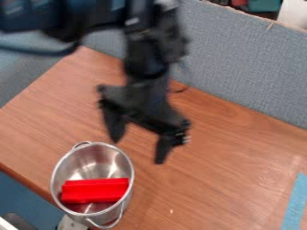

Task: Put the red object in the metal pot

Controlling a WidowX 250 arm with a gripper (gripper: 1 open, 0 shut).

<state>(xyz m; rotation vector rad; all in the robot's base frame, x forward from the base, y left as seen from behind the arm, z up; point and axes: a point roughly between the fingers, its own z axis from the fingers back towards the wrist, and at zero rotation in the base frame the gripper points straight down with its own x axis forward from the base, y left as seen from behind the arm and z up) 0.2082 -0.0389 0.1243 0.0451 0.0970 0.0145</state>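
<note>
The red object [93, 190], a small bright red block, lies inside the metal pot [74, 167], a shiny round steel pot at the lower left of the wooden table. My black gripper [139, 141] hangs above the table just up and right of the pot's rim. It points down, its two fingers spread wide apart with nothing between them. The frame is motion-blurred around the arm.
A wooden tabletop [240, 171] spreads to the right of the pot. A grey-blue partition wall [252, 63] stands behind it. The table's front left edge runs close to the pot. A blue strip [296, 202] shows at the right edge.
</note>
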